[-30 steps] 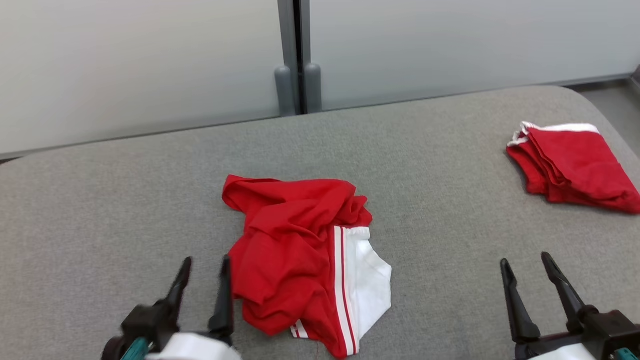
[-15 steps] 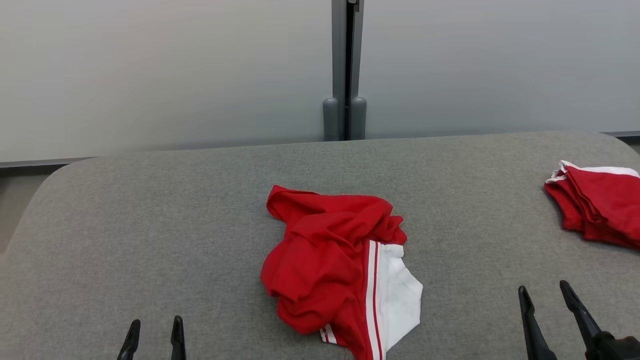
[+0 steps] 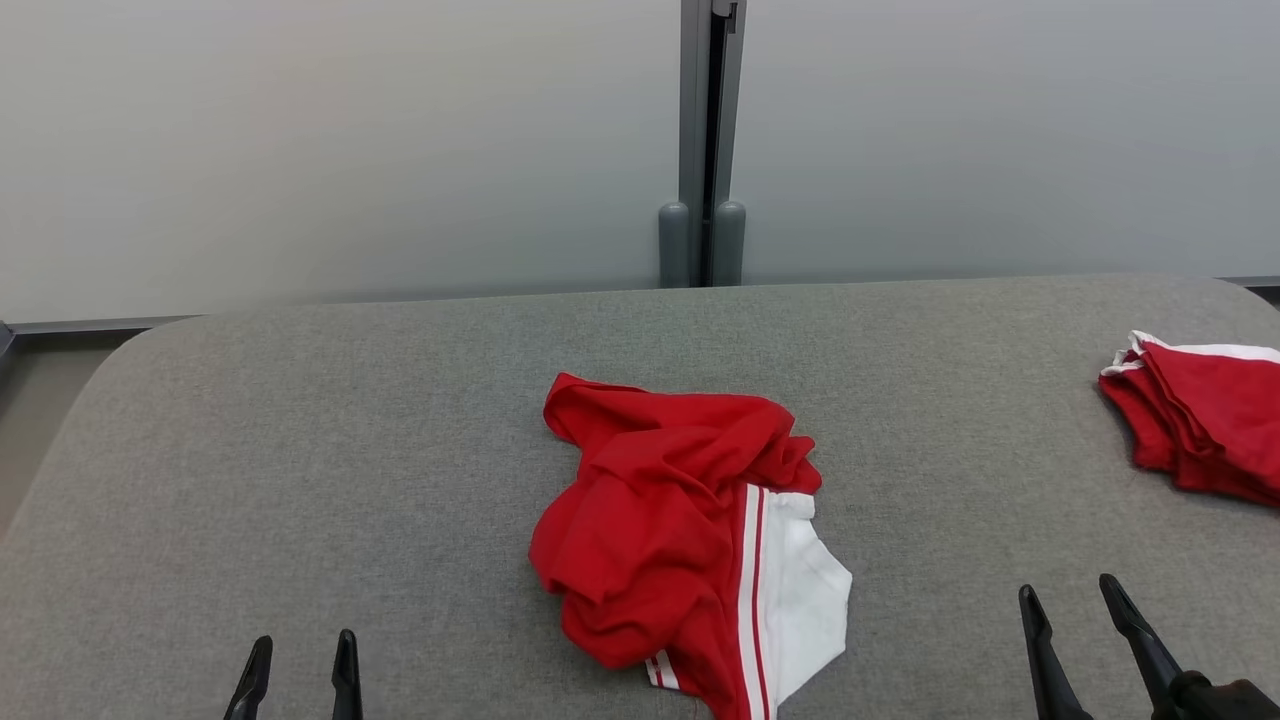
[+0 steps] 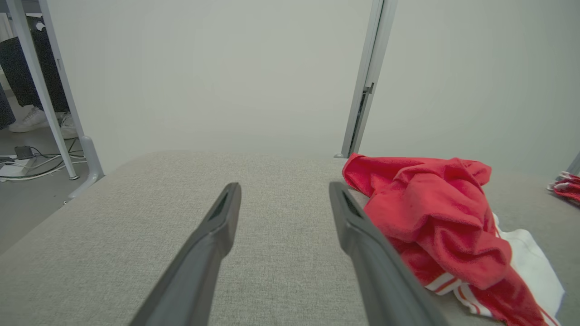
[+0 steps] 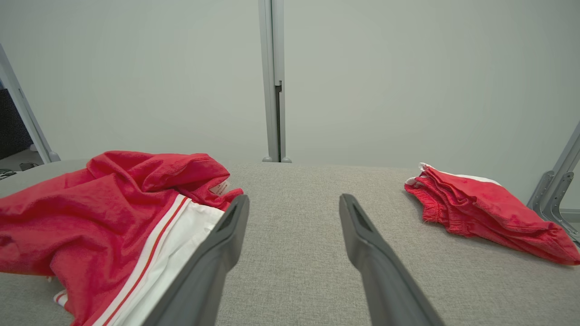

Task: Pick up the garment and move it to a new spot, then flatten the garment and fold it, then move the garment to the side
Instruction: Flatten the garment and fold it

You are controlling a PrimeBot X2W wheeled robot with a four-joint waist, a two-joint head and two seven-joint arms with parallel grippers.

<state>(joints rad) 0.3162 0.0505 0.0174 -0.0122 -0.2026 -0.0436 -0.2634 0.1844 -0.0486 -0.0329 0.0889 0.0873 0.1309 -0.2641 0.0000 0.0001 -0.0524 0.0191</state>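
Both pairs of jaws stand spread with nothing in them, the left gripper [image 3: 304, 642] and right gripper [image 3: 1067, 588] at the near edge of the grey table [image 3: 400, 400]. Between them lies the crumpled red garment [image 3: 650, 530] (one white striped panel), well apart from a folded red pile [image 3: 1200, 420] at far right.

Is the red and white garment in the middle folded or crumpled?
Crumpled: the garment lies in a bunched heap of irregular wrinkles, white panel sticking out.

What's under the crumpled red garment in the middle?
The crumpled garment lies straight on the grey padded surface; its white panel pokes out at one edge. Anything beneath its folds is hidden.
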